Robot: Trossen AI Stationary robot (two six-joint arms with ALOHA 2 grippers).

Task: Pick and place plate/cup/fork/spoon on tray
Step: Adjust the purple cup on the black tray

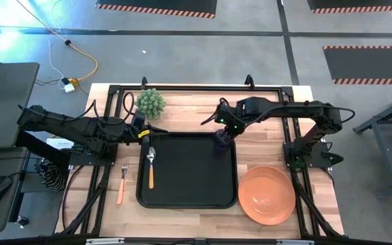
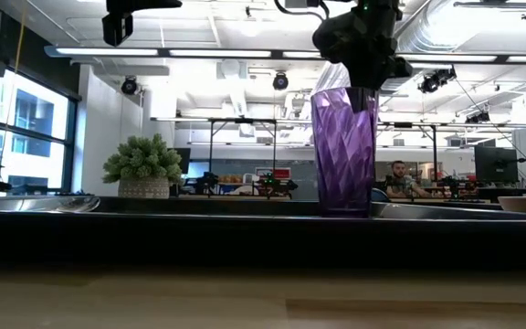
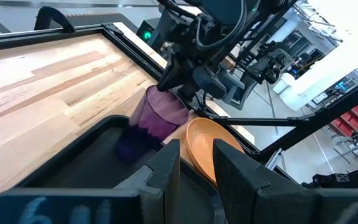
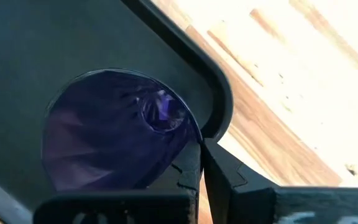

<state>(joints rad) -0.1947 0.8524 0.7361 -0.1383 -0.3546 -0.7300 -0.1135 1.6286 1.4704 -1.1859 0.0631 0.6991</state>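
The cup filled the right wrist view, standing upright inside the tray's far right corner with the right gripper pinched shut on its rim, so the step in hand looked like setting the cup down. The spoon already lay along the tray's left side, while the fork waited on the wood just left of the tray and the plate just beyond its near right corner. The left gripper, jaws narrowly parted and empty, hovered over the tray's far left corner; next, the right jaws would need to release and lift clear without tipping the cup.

Purple faceted cup; black tray; orange plate.
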